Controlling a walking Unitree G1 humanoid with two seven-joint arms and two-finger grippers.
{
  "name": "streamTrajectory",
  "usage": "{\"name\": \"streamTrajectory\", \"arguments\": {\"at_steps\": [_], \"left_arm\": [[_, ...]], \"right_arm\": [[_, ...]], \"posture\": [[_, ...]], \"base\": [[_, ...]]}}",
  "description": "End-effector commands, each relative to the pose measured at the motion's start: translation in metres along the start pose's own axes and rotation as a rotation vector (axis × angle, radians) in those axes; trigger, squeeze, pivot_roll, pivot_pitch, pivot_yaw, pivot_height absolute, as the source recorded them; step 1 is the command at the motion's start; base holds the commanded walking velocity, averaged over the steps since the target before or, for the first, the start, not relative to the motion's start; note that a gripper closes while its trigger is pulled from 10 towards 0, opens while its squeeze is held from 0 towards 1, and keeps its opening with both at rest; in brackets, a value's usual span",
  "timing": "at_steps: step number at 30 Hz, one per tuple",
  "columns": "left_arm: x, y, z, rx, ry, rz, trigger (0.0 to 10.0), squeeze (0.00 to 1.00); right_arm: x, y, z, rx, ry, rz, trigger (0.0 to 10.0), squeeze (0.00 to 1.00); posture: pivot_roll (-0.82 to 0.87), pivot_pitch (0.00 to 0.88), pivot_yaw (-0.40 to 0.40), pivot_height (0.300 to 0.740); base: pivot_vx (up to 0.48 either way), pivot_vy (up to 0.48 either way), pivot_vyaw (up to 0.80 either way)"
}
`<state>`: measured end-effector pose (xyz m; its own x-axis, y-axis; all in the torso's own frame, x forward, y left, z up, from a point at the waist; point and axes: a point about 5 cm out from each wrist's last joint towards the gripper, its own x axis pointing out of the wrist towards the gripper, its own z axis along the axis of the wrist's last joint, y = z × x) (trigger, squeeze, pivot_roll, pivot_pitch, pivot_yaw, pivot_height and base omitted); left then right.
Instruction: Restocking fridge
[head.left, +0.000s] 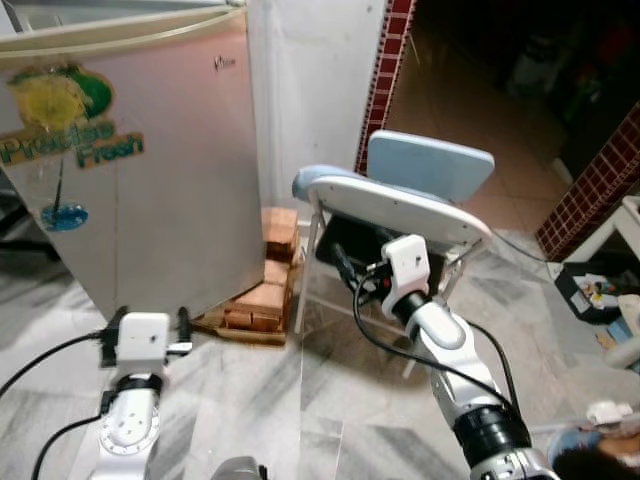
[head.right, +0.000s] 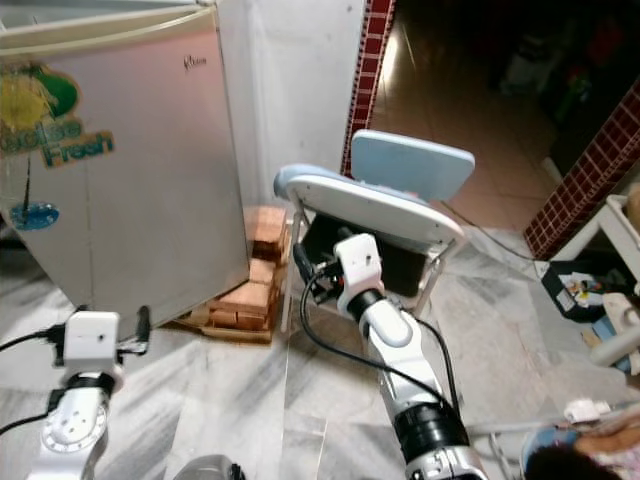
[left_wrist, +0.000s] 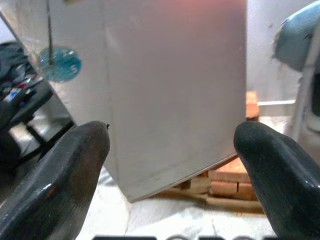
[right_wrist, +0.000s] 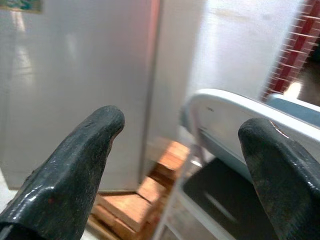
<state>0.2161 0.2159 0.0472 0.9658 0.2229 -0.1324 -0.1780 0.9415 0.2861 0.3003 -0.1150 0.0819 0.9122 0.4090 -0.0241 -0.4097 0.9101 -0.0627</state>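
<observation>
Grey-veined marble floor (head.left: 250, 400) spreads before the robot, with a white wall (head.left: 310, 90) behind and a red-tiled pillar edge (head.left: 385, 70) opening onto a darker room. On the left stands the fridge (head.left: 150, 170), a silver-grey box with its door partly open and a green and yellow "Fresh" sticker (head.left: 70, 125) on the front. Its lower right corner sits just beside a low stack of reddish bricks (head.left: 265, 290) on the floor against the wall.

Low in front of the fridge is the left hand (head.left: 150, 322), its two black fingers (left_wrist: 60, 180) spread wide apart with nothing between them; the wrist view looks along them at the fridge's bottom edge and the bricks. The right hand (head.right: 308, 268) is raised near the front of a folding chair (head.left: 400, 200) with a pale blue seat and back, right of the bricks. Its fingers (right_wrist: 75, 165) are likewise spread and empty, pointing toward the fridge side and the chair's rim. Black cables (head.left: 390, 350) loop beside the right arm.

At the far right edge lie some cluttered items (head.left: 600, 290), too small to tell.
</observation>
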Motion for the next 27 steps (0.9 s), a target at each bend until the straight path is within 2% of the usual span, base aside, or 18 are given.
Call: {"name": "streamTrajectory", "arguments": {"at_steps": [1,4,9,27], "left_arm": [[0.003,-0.007,0.004,-0.012,-0.023,-0.015,10.0,0.00],[0.007,-0.009,0.008,-0.019,-0.034,-0.019,10.0,0.00],[0.009,-0.015,0.011,-0.011,-0.052,-0.051,10.0,0.00],[0.007,-0.017,0.005,-0.016,-0.037,-0.058,10.0,0.00]], "right_arm": [[-0.007,-0.018,-0.009,0.028,0.036,-0.109,10.0,0.00],[-0.006,-0.024,-0.010,0.017,0.041,-0.176,10.0,0.00],[-0.003,-0.028,-0.011,0.024,0.048,-0.216,10.0,0.00],[-0.005,-0.028,-0.017,0.044,0.060,-0.241,10.0,0.00]], "posture": [[0.04,0.000,-0.013,0.740],[0.03,0.000,-0.006,0.740],[0.02,0.000,-0.003,0.740],[0.01,0.000,0.004,0.740]], "base": [[0.000,0.480,0.00],[0.000,0.480,0.00],[0.000,0.480,0.00],[0.000,0.480,0.00]]}}
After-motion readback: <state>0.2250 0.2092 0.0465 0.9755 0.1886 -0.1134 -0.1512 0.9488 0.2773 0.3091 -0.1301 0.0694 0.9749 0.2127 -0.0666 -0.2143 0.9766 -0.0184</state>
